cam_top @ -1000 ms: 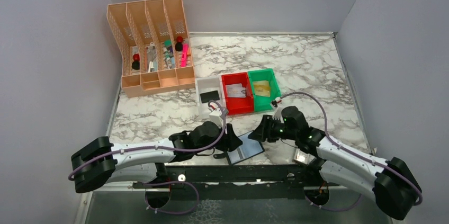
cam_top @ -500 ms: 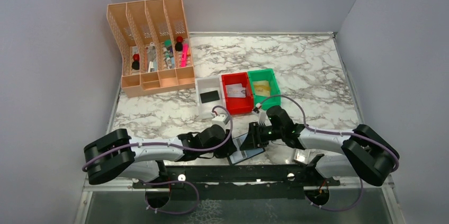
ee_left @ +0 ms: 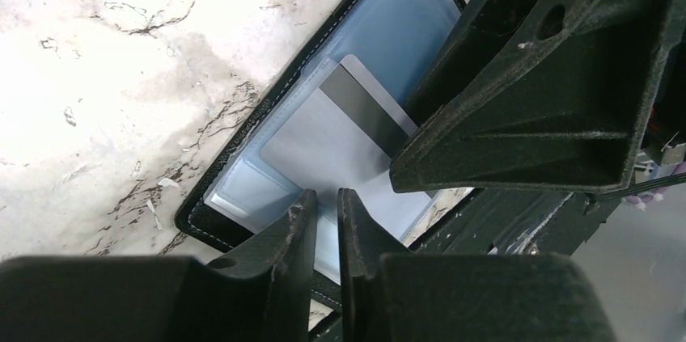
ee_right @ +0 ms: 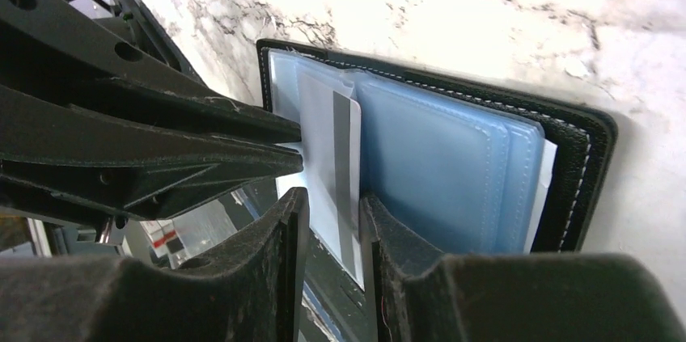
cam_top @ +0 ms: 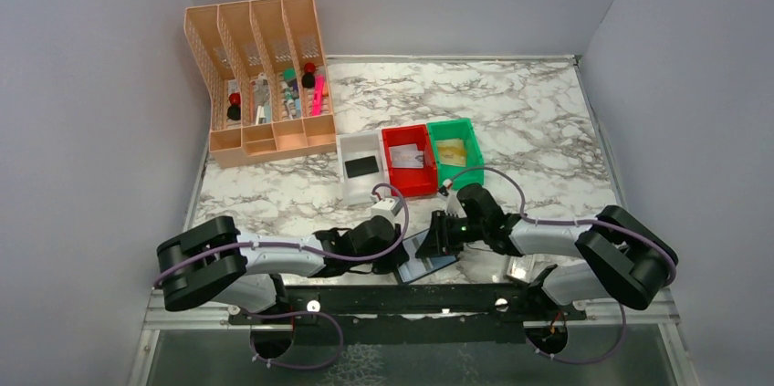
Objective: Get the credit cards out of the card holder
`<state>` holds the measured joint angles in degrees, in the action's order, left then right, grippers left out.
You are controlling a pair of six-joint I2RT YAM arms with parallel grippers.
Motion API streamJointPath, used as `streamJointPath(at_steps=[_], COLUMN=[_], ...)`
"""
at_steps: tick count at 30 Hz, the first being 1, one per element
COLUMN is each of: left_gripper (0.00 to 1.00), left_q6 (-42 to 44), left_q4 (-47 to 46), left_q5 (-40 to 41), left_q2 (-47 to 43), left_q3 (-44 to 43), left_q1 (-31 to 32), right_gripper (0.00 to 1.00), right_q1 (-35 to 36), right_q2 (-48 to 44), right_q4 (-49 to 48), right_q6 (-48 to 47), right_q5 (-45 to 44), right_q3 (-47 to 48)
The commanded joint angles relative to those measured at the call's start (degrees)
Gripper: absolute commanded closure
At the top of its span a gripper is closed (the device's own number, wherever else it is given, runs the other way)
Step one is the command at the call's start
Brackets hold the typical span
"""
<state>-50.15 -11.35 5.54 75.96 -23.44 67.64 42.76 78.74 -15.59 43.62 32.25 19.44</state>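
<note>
The card holder (cam_top: 429, 256) lies open near the table's front edge, with black edges and blue see-through pockets (ee_right: 437, 156). A white card with a grey stripe (ee_right: 319, 168) sticks partly out of a raised pocket leaf; it also shows in the left wrist view (ee_left: 323, 136). My left gripper (ee_left: 327, 196) is closing on the edge of that leaf. My right gripper (ee_right: 333, 196) stands with its jaws slightly apart astride the card's free end. In the top view both grippers meet over the holder, the left gripper (cam_top: 402, 254) and the right gripper (cam_top: 438, 235).
Three bins stand behind: a white bin (cam_top: 347, 144) with a black card, a red bin (cam_top: 399, 135) with a white card, a green bin (cam_top: 456, 124) with a yellowish card. A peach organiser (cam_top: 265, 76) is at the back left. A small whitish case (cam_top: 518, 269) lies front right.
My right gripper has swung left and down onto the card holder. My left gripper has come down at the holder's left edge, and the pocket leaf is now raised.
</note>
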Motion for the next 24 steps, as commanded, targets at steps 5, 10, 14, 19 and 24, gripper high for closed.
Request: streamJointPath(at_steps=[5,10,14,19,24], left_gripper=[0.86,0.90,0.92,0.95,0.96], left_q6=[-1.58,-2.09,-2.40,-2.28,-2.28], left_q4=[4.70,5.41,5.91,7.06,8.11], left_q5=[1.39,1.82,2.34,2.66,3.22], left_q2=[3.54,4.04,4.49,4.17,3.93], left_q3=[1.19,1.97,2.43,2.61,2.58], left_q1=[1.61,1.54,1.55,1.70,1.62], right_gripper=[0.73,0.81,0.68,0.73,0.92], right_q1=[-0.15,-0.83,-1.09,-2.46,-4.95], right_q2=[-4.90,-5.74,-4.98,-5.42,-5.69], right_q4=[-0.62,-2.67,-4.06,-5.35,-9.64], right_q6=[2.06,3.43,4.78,6.02,7.71], right_q5=[-2.82,0.63,1.62,2.17,6.88], right_q3=[-1.41,-2.04,-2.85,-4.45,-6.22])
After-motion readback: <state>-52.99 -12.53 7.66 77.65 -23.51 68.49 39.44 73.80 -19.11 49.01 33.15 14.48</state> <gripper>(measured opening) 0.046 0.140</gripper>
